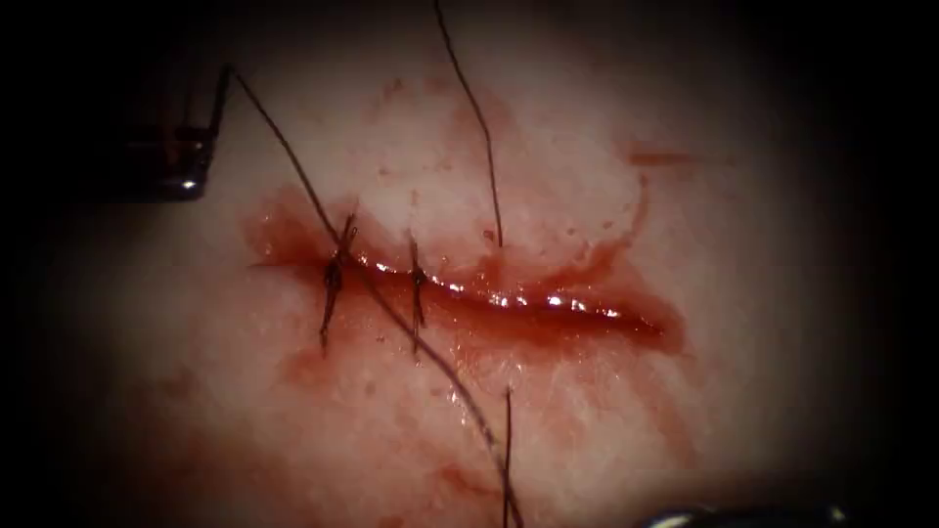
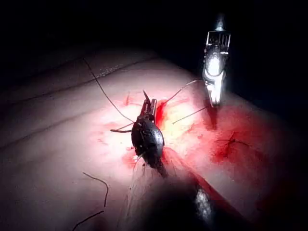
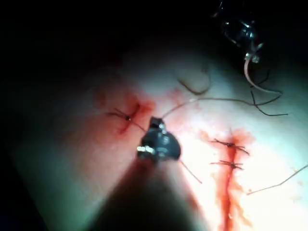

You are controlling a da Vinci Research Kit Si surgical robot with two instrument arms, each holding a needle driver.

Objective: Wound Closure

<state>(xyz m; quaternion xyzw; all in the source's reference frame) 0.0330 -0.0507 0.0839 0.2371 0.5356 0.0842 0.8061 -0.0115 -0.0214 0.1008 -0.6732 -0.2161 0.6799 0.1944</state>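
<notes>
Pale tissue (image 1: 685, 411) spreads across the endoscope view, and the cut (image 1: 548, 308) runs across it from left to right, wet with red fluid (image 1: 284, 230) that also stains both banks. Toward the left end of the cut sit two finished stitches, one (image 1: 333, 279) further left and the other (image 1: 418, 281) just to its right, each with short cut ends standing off the knot. The left tool (image 1: 217, 98) waits far off at the left, clear of the tissue, its jaws pressed together on the needle, the thread (image 1: 391, 313) trailing from its end. That thread runs in a loose, gentle curve from the needle, crosses the cut between the two stitches and passes out at the near edge. A second strand (image 1: 479, 127) comes down from the far side and meets the tissue on the far bank, right of the stitches. A third strand (image 1: 507, 440) rises from the near bank opposite it. The right tool (image 1: 743, 513) lies low at the near right, well apart from the cut. In the right wrist view this tool (image 3: 155, 124) hovers close over the tissue with a pale strand leading from its tip, but I cannot tell whether it grips anything. In the same view a pale curved piece that looks like the needle (image 3: 250, 77) hangs at the left tool's tip (image 3: 248, 45), off the tissue.
</notes>
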